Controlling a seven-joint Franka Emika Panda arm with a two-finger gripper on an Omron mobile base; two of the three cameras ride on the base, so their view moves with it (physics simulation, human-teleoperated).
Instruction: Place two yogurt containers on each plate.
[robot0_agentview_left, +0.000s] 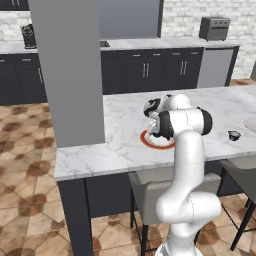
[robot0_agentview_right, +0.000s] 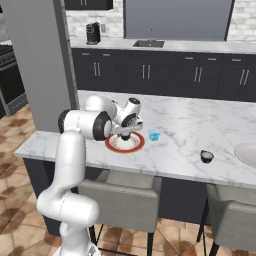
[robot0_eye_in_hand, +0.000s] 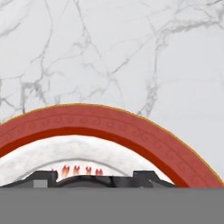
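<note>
Over the red-rimmed plate (robot0_agentview_right: 124, 143) the gripper (robot0_agentview_right: 124, 135) hangs low, pointing down at its white centre; a dark round thing sits between the finger tips in the hand view, but whether they clamp it I cannot tell. A light blue yogurt cup (robot0_agentview_right: 154, 135) stands just beside this plate, a dark cup (robot0_agentview_right: 206, 156) well beyond it, near the pale plate (robot0_agentview_right: 247, 153). Marble counter (robot0_agentview_right: 190, 125) around is open.

I'm seeing my arm (robot0_agentview_left: 187, 165) showing glossy white rounded segments, dark grey-black joint bands, small dark finger tips (robot0_eye_in_hand: 46, 176).
</note>
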